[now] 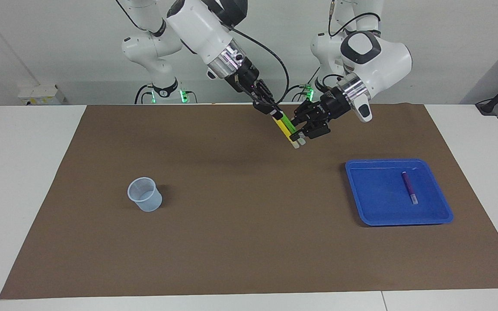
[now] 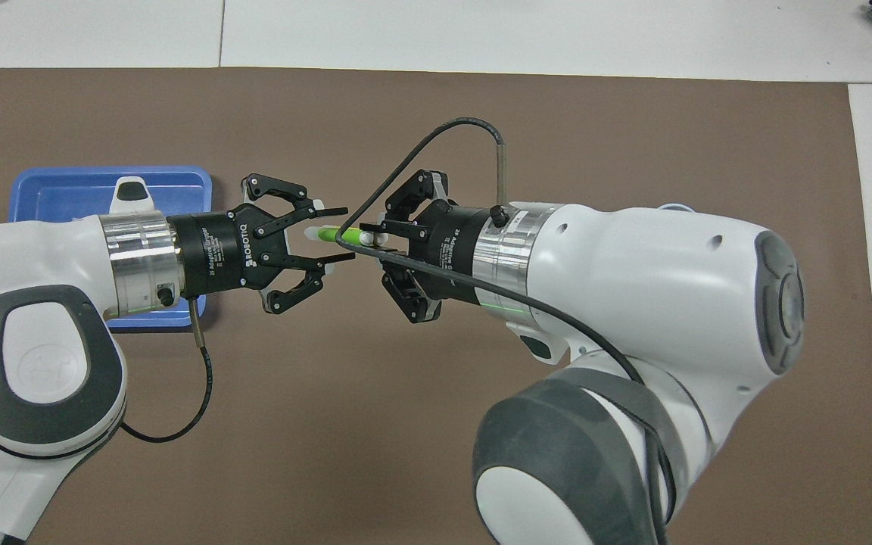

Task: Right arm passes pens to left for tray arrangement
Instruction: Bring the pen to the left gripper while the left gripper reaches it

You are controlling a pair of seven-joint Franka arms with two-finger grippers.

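Above the mat, right hand (image 1: 271,111) clamped on green pen (image 1: 289,125) and yellow pen (image 1: 282,128), left hand (image 1: 299,134) part-closed around their free ends.

Plain white wall (image 1: 59,43), white table (image 1: 15,172)
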